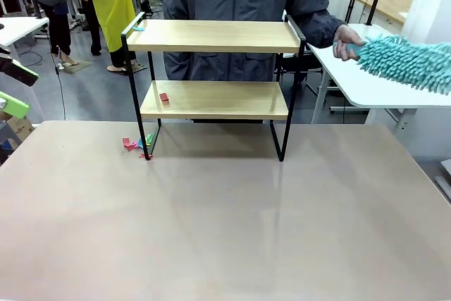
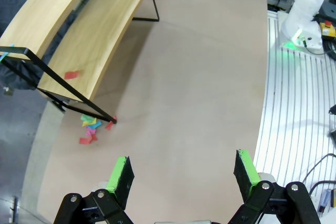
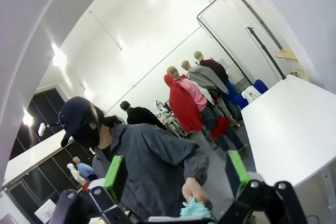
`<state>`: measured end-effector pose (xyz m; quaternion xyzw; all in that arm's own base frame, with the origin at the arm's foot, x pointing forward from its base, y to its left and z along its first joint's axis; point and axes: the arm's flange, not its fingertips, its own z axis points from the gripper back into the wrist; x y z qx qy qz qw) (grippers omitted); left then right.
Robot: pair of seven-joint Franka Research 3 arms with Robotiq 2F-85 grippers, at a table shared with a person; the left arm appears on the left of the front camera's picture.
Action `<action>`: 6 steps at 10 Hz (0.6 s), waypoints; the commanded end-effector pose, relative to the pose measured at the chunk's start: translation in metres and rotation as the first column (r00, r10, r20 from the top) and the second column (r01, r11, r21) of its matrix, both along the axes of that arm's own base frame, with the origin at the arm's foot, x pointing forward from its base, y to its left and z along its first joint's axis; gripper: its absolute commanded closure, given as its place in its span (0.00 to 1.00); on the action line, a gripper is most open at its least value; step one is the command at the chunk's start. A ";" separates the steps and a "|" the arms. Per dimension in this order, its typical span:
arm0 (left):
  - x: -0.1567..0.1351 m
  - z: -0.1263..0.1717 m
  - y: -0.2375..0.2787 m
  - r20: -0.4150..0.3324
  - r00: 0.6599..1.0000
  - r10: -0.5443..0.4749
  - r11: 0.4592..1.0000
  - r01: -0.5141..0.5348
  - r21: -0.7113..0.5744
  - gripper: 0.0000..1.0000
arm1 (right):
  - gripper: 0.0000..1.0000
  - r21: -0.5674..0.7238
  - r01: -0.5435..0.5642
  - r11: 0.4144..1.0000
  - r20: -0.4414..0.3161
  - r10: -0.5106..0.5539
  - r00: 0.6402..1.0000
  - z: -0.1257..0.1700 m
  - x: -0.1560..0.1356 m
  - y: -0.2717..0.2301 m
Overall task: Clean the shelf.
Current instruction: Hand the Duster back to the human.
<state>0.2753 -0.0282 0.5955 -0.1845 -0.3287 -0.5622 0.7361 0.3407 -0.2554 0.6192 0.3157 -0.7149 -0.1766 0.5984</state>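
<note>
My left gripper and right gripper gape wide, empty. The shelf stands mid-table; paper scraps by its leg could scatter if I sweep carelessly.

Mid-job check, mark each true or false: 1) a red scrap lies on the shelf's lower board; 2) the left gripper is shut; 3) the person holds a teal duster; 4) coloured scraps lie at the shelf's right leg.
1) True: a red scrap lies on the lower board of the shelf.
2) False: the left gripper is open, holding nothing.
3) True: the person's hand grips the teal duster.
4) False: the coloured scraps lie by the left front leg.
</note>
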 end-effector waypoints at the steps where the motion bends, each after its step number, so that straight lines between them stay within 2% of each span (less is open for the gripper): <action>1: 0.000 0.001 0.000 0.007 1.000 -0.014 1.000 0.014 -0.019 0.00 | 0.00 0.010 0.010 1.000 0.007 -0.010 1.000 -0.001 0.000 0.001; 6: 0.000 0.001 0.000 0.007 1.000 -0.014 1.000 0.014 -0.019 0.00 | 0.00 0.010 0.010 1.000 0.007 -0.010 1.000 -0.001 0.000 0.001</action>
